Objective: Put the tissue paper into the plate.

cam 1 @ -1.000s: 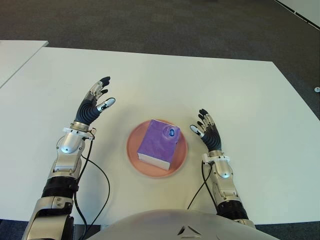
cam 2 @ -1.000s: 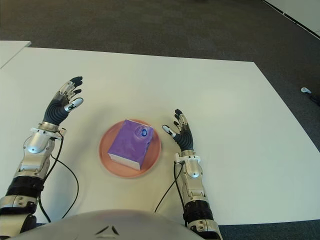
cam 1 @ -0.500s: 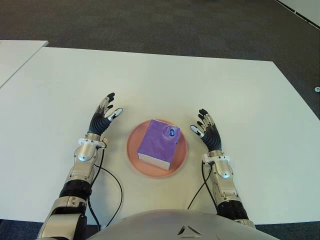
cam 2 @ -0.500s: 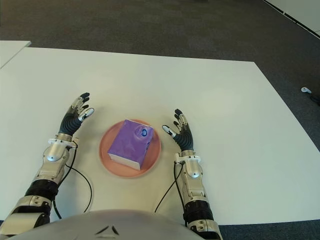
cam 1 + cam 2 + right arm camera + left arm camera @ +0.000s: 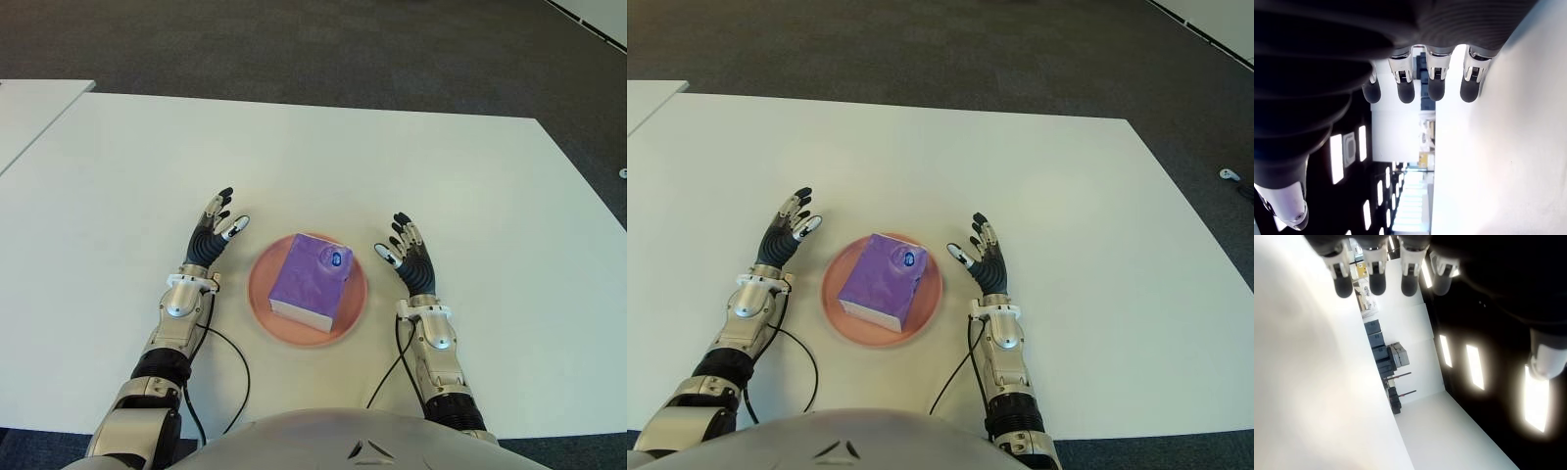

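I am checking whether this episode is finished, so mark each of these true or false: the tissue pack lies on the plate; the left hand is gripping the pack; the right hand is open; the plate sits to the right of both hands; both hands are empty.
1. The purple tissue pack lies on the pink plate. True.
2. The left hand is gripping the pack. False: it shows left of the plate, fingers spread, holding nothing.
3. The right hand is open. True: its fingers are extended, right of the plate.
4. The plate sits to the right of both hands. False: it lies between them on the white table.
5. Both hands are empty. True.
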Tool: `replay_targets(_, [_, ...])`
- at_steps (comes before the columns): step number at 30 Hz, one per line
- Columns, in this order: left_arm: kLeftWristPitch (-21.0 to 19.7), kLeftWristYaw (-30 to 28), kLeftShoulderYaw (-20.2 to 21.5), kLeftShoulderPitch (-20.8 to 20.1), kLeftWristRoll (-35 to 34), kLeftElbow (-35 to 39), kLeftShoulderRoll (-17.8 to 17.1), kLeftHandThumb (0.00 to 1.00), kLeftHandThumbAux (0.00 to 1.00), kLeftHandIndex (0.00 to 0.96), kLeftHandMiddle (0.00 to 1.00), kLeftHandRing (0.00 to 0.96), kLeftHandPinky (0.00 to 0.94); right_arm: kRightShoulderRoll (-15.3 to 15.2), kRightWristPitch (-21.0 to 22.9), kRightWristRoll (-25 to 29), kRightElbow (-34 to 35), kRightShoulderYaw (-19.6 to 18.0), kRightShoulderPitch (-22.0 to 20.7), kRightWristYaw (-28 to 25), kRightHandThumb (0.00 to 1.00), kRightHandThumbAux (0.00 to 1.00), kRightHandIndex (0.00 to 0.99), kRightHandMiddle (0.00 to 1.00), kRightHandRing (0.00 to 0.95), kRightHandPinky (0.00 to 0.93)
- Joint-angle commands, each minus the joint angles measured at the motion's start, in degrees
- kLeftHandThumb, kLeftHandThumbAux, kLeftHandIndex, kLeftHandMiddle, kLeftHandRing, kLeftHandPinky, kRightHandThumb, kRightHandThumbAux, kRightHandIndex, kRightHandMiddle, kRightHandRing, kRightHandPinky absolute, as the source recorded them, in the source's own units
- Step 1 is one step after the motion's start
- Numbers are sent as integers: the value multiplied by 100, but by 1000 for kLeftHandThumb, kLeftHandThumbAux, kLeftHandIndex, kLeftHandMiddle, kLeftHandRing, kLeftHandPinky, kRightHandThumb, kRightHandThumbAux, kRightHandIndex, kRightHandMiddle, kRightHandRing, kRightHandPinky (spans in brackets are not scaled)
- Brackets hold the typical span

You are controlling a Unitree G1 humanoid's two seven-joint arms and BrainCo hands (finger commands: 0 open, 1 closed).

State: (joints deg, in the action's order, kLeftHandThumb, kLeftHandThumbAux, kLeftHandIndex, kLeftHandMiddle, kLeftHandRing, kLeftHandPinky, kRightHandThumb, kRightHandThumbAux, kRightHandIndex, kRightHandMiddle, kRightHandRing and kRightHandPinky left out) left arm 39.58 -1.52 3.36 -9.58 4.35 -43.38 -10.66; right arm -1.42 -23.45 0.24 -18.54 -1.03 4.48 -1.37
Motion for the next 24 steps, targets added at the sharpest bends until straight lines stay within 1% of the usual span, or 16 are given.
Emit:
replay_targets(1, [44,81,-118,239,94,-513,214,0,433,0,0,0,0,64,728,-6,-541,6,799,34,82,637,0,0,0,0])
replay_targets(9, [-180,41,-126,249,38,-503,279,0,429,0,0,0,0,87,773,-55,-382,46,899,65,83,639,0,0,0,0])
replay_targets(18, [-166,25,-128,352,6,-374,324,0,424,0,0,0,0,102,814,-77,-213,70,998,101,66,642,0,0,0,0])
replay_targets(24, [-155,-48,-101,483,-79,-209,335,0,423,0,0,0,0,93,758,-101,-252,64,999,147,46,659,0,0,0,0])
